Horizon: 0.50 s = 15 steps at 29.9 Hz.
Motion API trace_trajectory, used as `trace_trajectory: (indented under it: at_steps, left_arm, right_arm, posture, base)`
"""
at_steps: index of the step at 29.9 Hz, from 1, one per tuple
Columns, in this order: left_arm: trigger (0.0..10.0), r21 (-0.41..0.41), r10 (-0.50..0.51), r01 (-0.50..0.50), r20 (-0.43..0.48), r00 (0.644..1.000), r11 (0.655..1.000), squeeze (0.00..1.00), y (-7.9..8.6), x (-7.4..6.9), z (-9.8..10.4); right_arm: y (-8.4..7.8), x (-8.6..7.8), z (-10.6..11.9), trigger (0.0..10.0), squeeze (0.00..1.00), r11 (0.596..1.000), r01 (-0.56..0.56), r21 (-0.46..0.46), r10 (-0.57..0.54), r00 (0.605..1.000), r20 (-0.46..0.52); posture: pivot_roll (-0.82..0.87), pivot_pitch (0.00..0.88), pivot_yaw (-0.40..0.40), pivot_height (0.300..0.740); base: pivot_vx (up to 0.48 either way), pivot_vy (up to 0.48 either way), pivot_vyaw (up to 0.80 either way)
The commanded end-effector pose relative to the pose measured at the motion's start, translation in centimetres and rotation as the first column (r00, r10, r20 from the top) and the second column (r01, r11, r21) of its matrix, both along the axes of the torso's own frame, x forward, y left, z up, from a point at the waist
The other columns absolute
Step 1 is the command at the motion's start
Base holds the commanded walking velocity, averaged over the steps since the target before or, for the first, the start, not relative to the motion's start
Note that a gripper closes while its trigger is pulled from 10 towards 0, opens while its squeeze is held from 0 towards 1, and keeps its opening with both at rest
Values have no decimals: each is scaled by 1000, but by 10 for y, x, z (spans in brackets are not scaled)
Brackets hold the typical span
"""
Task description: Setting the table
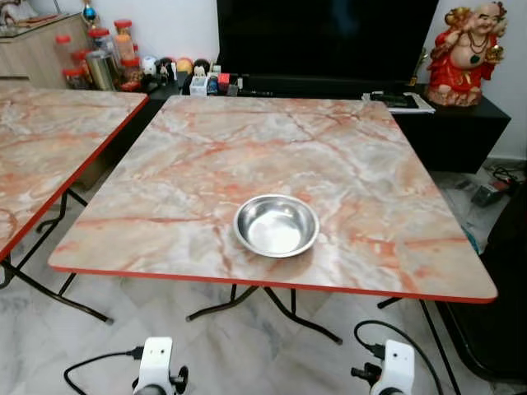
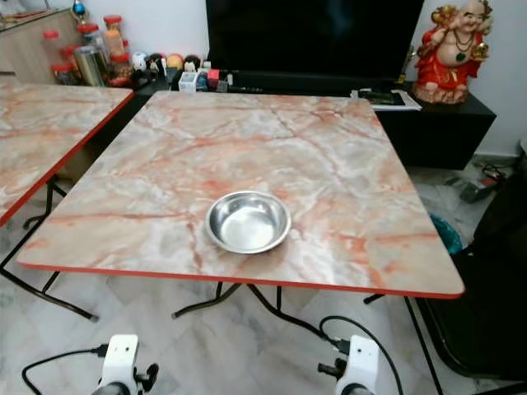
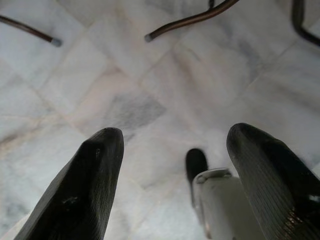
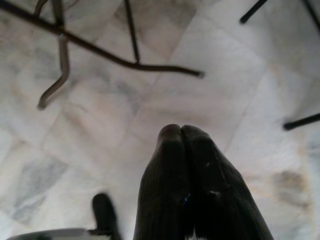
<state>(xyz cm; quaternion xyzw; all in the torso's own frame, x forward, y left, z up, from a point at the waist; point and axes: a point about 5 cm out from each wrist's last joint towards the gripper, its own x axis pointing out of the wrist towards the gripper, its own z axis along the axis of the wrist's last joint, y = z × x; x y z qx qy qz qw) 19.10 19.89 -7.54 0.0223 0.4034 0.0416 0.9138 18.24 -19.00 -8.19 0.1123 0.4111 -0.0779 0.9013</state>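
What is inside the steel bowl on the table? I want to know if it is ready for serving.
The steel bowl looks empty: its bare shiny bottom shows, with only reflections. It sits on the marble-pattern table. What lies under the bowl is covered.

White wrists [image 1: 155, 362]; ribbed black fingers [image 3: 80, 195]

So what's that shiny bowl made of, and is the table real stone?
The bowl looks like polished metal, probably stainless steel: it is silver and mirrors the light. The table only looks like marble. The thin top with its red edge suggests a printed laminate, glossy in finish, on thin dark metal legs.
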Motion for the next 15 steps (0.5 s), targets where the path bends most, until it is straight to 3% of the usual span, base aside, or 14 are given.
trace_trajectory:
  at_steps: [1, 15]
  left_arm:
    - [10000, 3, 13, -13, -15, 1000, 1000, 0, 2, -4, -2]
    - [10000, 3, 45, -45, -26, 999, 999, 0, 4, -6, -3]
  right_arm:
    - [-3, 2, 1, 10000, 0, 1000, 12, -7, -12, 1000, 7]
    - [-1, 3, 2, 10000, 0, 1000, 13, -2, -13, 1000, 8]
  posture:
    - [-34, 0, -20, 740]
    - [-34, 0, -15, 740]
  base:
    - [0, 412, 0]
    - [0, 413, 0]
